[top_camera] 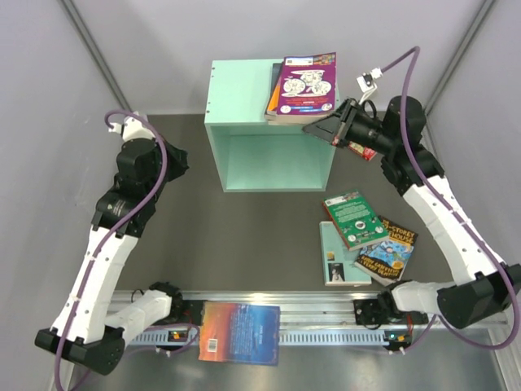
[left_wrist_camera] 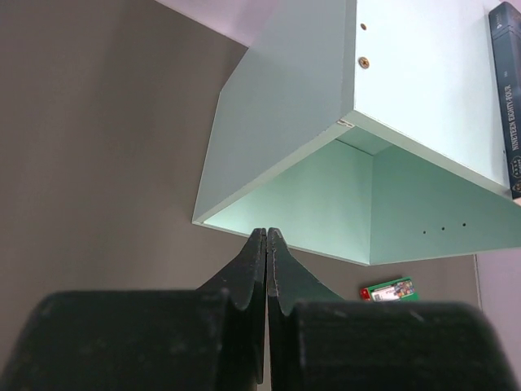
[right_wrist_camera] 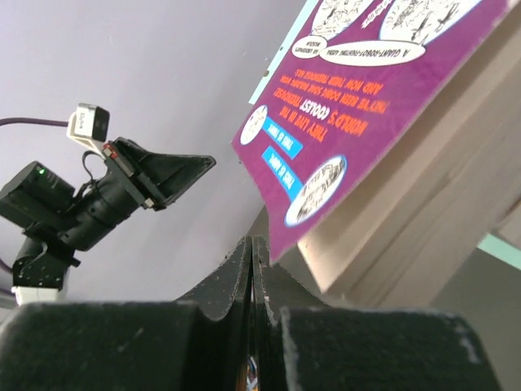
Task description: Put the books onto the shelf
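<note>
- Shelf (top_camera: 244,90): one, mint-green cube, sitting at the far middle of the dark table (top_camera: 260,236), open front facing the arms.
- Books on top of the shelf: a stack at its right end. Purple book (top_camera: 305,84) uppermost, overhanging the front edge. A dark-spined book (left_wrist_camera: 510,98) lies lower in the stack. The right wrist view shows thick page edges below the purple cover; exact number in the stack cannot be told.
- Books on the table, right of centre: three, overlapping. Green book (top_camera: 352,218) lies over a pale teal book (top_camera: 335,262) and touches a blue-and-orange book (top_camera: 391,249).
- Book at the near edge: one, blue book (top_camera: 240,332), lying across the metal rail (top_camera: 326,314) between the arm bases.
- Red-and-green object (top_camera: 363,151): one, on the table right of the shelf, mostly hidden beneath the right arm; cannot tell whether it is a book.
- Left gripper (left_wrist_camera: 266,233): jaws pressed together, nothing between them, in the air left of the shelf and pointing at its open front.
- Right gripper (top_camera: 309,128): jaws pressed together, nothing held, tips just below the purple book's overhanging corner, at the shelf's upper right front corner.
</note>
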`<state>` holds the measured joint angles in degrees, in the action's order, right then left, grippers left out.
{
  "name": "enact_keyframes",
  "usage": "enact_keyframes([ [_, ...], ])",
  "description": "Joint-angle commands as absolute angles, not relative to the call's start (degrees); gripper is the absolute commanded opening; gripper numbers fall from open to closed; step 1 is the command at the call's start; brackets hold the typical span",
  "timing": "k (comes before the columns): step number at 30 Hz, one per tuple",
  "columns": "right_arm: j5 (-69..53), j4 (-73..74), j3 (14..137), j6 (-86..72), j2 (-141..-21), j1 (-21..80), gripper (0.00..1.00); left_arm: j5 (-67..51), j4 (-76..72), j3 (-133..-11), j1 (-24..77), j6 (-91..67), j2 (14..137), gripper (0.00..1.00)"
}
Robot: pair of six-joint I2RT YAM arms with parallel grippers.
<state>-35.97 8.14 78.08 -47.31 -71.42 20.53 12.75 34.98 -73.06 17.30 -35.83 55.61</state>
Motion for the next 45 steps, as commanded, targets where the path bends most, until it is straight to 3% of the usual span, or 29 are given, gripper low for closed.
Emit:
enact_keyframes([
  [1, -33.14, 7.03, 83.23, -44.74, -72.86, 22.85, 0.00, 13.71, 34.54, -72.77, 17.23, -35.51, 55.54, 0.00],
  [22, -26.89, 9.05, 89.21, -41.57, -80.77, 23.47, 0.00, 14.68, 34.63, -74.27, 17.23, -33.58, 57.65, 0.00],
  [30, -28.47, 6.94, 88.24, -38.15, -72.69, 22.59, 0.01, 13.62, 37.44, -74.62, 17.23, -33.48, 57.39, 0.00],
  [32, -29.53, 7.73, 88.16, -37.53, -70.85, 22.41, 0.15, 12.40, 38.67, -73.75, 17.23, -33.92, 56.95, 0.00],
  [33, -29.10, 9.56, 87.89, -37.01, -68.93, 22.41, 0.35, 11.96, 39.37, -73.48, 17.23, -34.01, 56.69, 0.00],
  [36, -25.42, 15.87, 85.26, -35.78, -63.47, 21.80, 0.73, 8.02, 40.34, -71.72, 17.23, -34.10, 56.25, 0.00],
  [39, -17.77, 24.29, 78.24, -37.51, -57.16, 17.95, 0.87, 1.45, 41.04, -68.74, 17.23, -33.75, 55.99, 0.00],
  [42, -19.51, 32.75, 69.02, -41.20, -55.99, 5.40, 0.91, -5.16, 41.04, -65.14, 17.23, -33.93, 55.81, 0.04],
  [43, -18.99, 37.13, 63.34, -41.74, -55.81, 1.97, 0.91, -9.36, 40.44, -64.08, 17.23, -34.01, 55.72, 0.19],
  [45, -14.09, 40.24, 59.25, -41.75, -55.46, -3.25, 0.93, -12.03, 39.55, -61.53, 17.31, -34.36, 55.64, 0.34],
])
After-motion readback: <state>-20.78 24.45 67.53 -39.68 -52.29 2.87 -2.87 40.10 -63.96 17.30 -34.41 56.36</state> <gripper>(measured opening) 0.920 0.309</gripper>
